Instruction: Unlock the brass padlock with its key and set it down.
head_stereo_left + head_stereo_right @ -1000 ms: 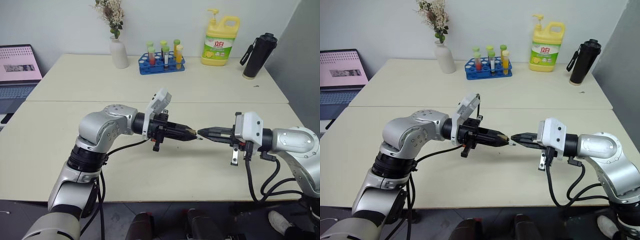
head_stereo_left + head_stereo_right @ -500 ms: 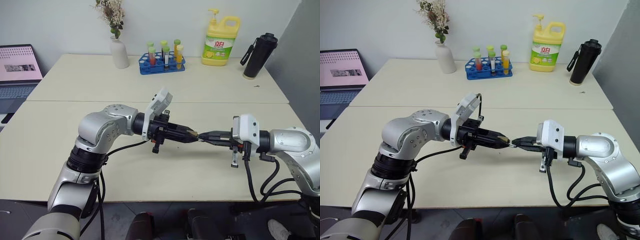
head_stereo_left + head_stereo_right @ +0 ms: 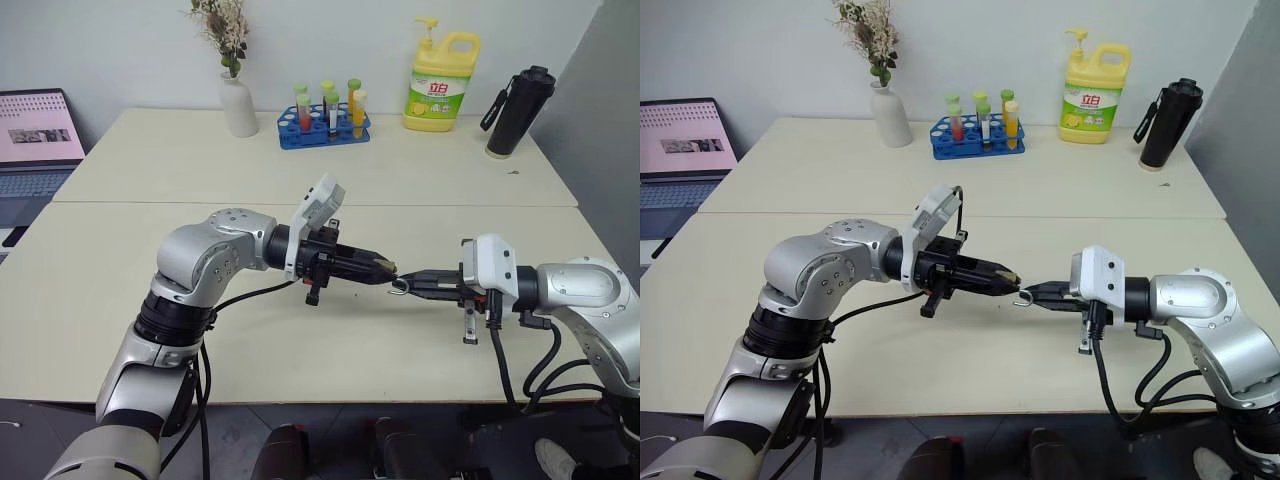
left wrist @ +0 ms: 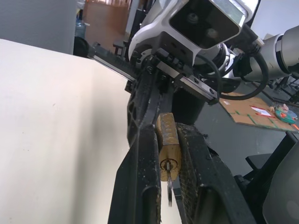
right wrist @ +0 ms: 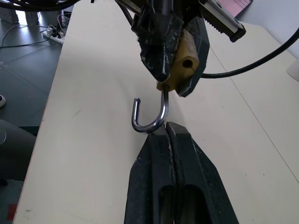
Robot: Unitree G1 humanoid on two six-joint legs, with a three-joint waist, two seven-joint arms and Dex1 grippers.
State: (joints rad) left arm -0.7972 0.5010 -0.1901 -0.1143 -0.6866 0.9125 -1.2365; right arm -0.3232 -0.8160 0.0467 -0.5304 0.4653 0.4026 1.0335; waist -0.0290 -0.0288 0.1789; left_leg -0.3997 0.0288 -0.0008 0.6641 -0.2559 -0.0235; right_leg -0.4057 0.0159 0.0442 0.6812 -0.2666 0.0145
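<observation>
Facing tip to tip above the table, left fingers pinching brass padlock, right fingers pressed together on its open shackle

Shackle now swung open, unlike before

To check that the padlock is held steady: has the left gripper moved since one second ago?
No. The left gripper holds the same place below the table seam, shut on the brass padlock.
</observation>
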